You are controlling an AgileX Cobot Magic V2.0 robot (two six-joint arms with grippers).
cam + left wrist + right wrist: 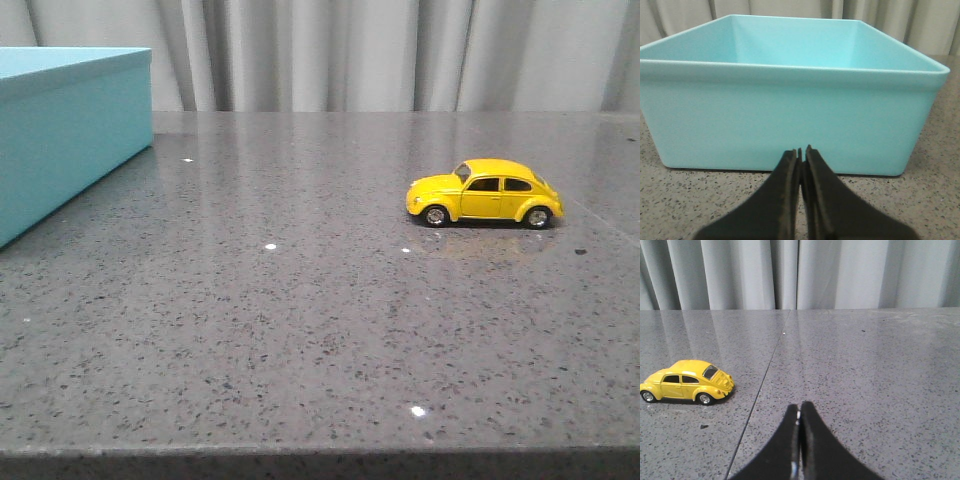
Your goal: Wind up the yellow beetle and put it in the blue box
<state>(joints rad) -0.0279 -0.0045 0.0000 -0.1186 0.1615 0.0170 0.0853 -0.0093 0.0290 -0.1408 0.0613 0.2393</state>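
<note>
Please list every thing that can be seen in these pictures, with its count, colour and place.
yellow beetle: one, glossy yellow, standing on its wheels on the right part of the table, apart from the box.
blue box: one, light turquoise, open top, on the far left of the table.
table: one, grey speckled stone.
curtain: one, pale grey, behind the table.
left gripper: one, black, shut, empty, facing the box's side.
right gripper: one, black, shut, empty, over bare table, the beetle off to one side.

Grey speckled stone tabletop (300, 330) | far left: lrg turquoise rect. box (60, 130) | right: sm. glossy yellow toy Beetle car (485, 193), on wheels, well apart
</note>
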